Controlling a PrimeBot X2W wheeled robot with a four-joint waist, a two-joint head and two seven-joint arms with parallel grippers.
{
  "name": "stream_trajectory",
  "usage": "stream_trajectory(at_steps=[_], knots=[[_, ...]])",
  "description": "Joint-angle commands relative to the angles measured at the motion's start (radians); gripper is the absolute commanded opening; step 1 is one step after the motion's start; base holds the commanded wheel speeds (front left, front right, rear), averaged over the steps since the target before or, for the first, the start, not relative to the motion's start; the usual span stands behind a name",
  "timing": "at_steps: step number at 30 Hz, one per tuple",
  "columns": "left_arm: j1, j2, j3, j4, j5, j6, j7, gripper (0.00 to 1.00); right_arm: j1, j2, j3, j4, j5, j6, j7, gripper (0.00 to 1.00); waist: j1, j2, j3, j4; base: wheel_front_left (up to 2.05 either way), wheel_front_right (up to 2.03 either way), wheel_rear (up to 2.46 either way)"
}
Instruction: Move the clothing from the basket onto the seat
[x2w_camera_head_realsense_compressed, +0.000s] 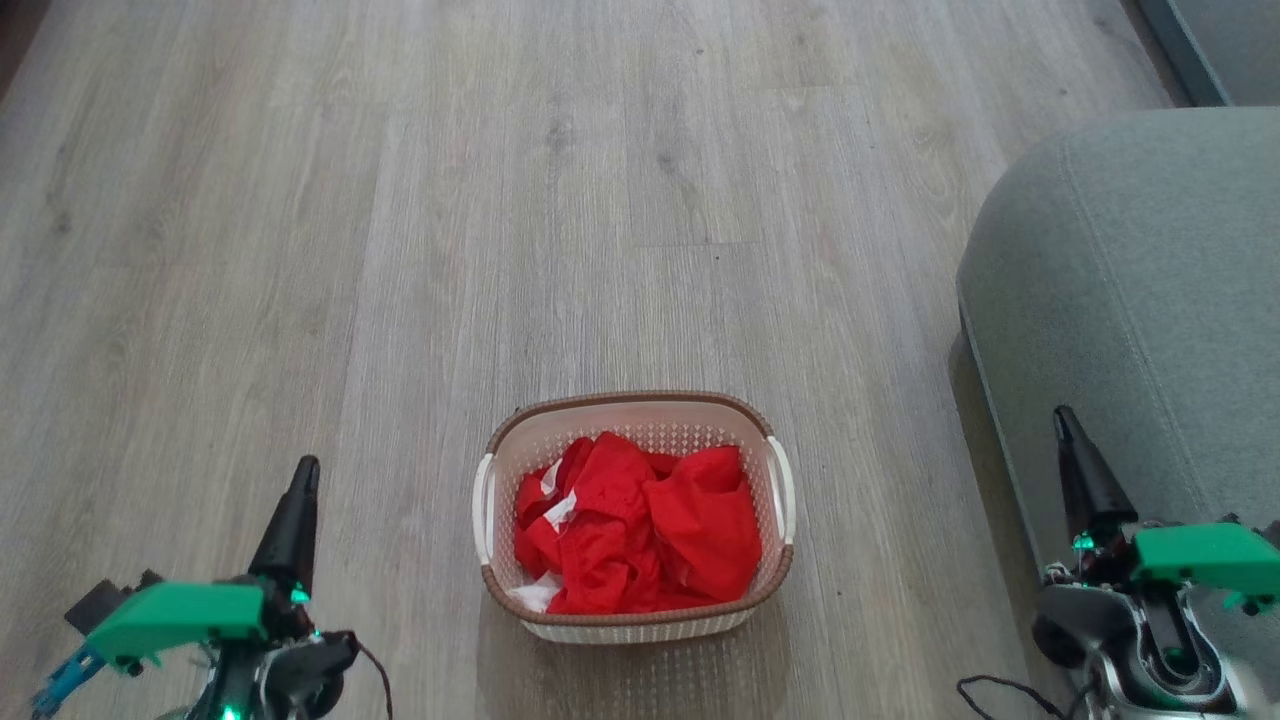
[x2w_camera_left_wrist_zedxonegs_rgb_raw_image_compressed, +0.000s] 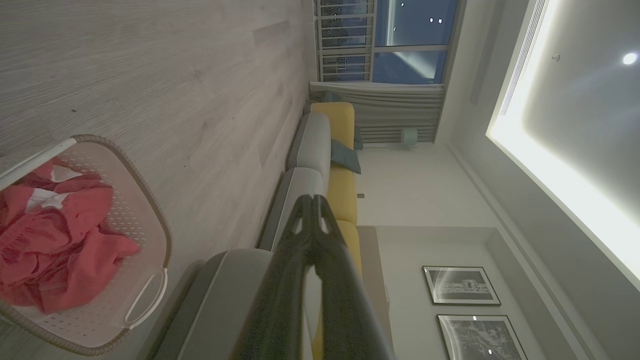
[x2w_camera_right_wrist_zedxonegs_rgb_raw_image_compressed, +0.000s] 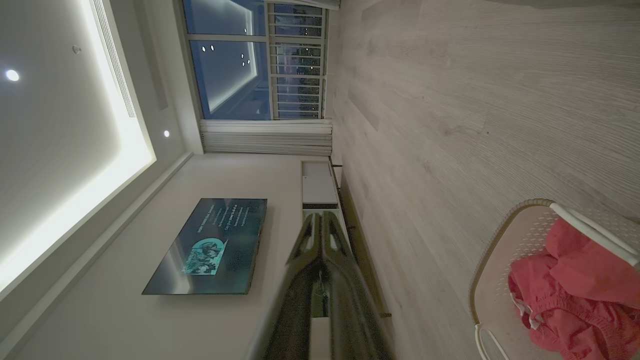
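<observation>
While pale wood-plank floor spreads on every side of the cream perforated basket, the large grey upholstered seat stands apart to its right. Heaped inside that basket is the crumpled red clothing, white trim showing toward its left. Left of the basket sits the left gripper, right of it the right gripper, each with fingers pressed together, empty.

A pale grey, wood-look plank floor is pictured from above. A small cream-white perforated basket with a brown rim is set on it near the lower middle. A large grey upholstered seat is stood at the right, apart from the basket.
</observation>
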Motion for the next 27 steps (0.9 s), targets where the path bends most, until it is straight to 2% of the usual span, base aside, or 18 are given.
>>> stream_trajectory(at_steps=[1,2,3,7,18,27], knots=[[-0.048,0.012,0.034,-0.035,-0.007,-0.009,0.007,0.0,-0.018,-0.003,0.018,-0.039,0.006,0.0,0.004,0.0,0.0,0.0,0.0,0.0,0.0,0.0,0.0],[-0.048,0.012,0.034,-0.035,-0.007,-0.009,0.007,0.0,-0.018,-0.003,0.018,-0.039,0.006,0.0,0.004,0.0,0.0,0.0,0.0,0.0,0.0,0.0,0.0],[0.0,-0.001,0.0,0.003,0.0,0.001,0.0,1.0,0.0,0.0,0.001,0.004,0.0,0.0,0.0,1.0,0.0,0.0,0.0,0.0,0.0,0.0,0.0],[0.035,-0.004,-0.008,0.06,0.0,0.001,-0.002,1.0,0.023,0.006,0.006,0.066,0.0,0.0,0.0,1.0,0.0,0.0,0.001,0.0,0.0,0.0,0.0],[-0.003,0.01,-0.016,0.067,0.022,0.0,-0.031,1.0,-0.022,-0.003,0.043,0.072,-0.024,0.0,-0.031,1.0,0.0,0.0,0.005,-0.002,0.0,0.0,0.0],[-0.036,0.027,-0.026,0.076,0.087,0.0,-0.06,1.0,-0.065,-0.017,0.076,0.089,-0.09,0.0,-0.06,1.0,0.0,0.0,0.01,-0.005,0.0,0.0,0.0]])
